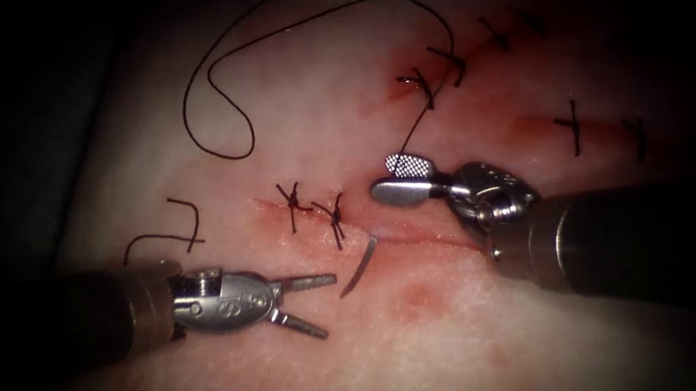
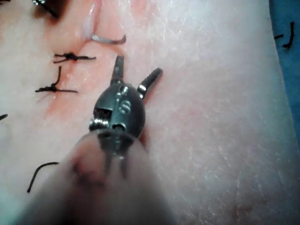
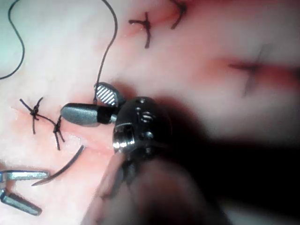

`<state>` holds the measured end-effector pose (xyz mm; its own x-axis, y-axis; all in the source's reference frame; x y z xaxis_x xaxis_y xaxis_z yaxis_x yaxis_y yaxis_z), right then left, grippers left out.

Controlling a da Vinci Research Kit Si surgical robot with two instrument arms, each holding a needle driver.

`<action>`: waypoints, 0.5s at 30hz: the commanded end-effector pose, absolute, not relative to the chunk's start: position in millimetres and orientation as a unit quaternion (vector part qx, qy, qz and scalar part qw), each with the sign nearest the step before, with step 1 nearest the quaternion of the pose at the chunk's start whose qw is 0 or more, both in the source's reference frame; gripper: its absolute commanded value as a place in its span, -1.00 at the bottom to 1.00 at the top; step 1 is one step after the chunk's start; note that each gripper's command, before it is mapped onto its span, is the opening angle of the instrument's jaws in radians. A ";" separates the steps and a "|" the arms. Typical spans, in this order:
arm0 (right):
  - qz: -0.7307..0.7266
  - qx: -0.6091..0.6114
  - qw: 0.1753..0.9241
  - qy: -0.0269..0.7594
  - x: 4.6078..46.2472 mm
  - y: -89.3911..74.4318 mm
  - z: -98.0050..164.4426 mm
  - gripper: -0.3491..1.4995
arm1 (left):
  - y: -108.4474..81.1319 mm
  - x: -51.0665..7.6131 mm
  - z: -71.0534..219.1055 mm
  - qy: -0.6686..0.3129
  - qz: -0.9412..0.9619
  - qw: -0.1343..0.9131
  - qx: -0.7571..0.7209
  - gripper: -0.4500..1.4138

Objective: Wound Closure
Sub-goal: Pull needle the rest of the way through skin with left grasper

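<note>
Protruding from the tissue just below the cut, the needle stands free, its other end buried. My left tool sits beside it, jaws spread and empty; I judge it should grip mid-curve and follow the arc. My right tool gapes too, the thread running by its upper jaw. Knots crowd mostly at the upper right; open tissue lies below

Under my jaws, the tissue carries the whole scene: the needle stands in its cut just ahead of my left tool, knotted stitches beside it, and thread loops beyond.
</note>
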<state>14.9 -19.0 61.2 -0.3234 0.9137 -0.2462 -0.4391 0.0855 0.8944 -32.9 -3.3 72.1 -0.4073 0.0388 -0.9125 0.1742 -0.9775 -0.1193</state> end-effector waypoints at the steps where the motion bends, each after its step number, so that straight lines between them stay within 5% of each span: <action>1: 0.636 0.227 0.530 0.512 14.2 -18.7 61.8 0.67 | -3.5 -33.8 72.8 0.095 -0.830 0.045 0.547 -0.30; 15: 0.628 0.226 0.541 0.511 12.4 -20.1 63.3 0.56 | -0.5 -34.7 73.5 0.067 -0.812 0.060 0.576 -0.28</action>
<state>11.6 -19.7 62.6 -0.3162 0.9092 -0.2709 -0.4520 0.1067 0.8856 -34.1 -0.3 72.9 -0.3280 -0.0195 -0.9445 0.1738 -0.9840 -0.0400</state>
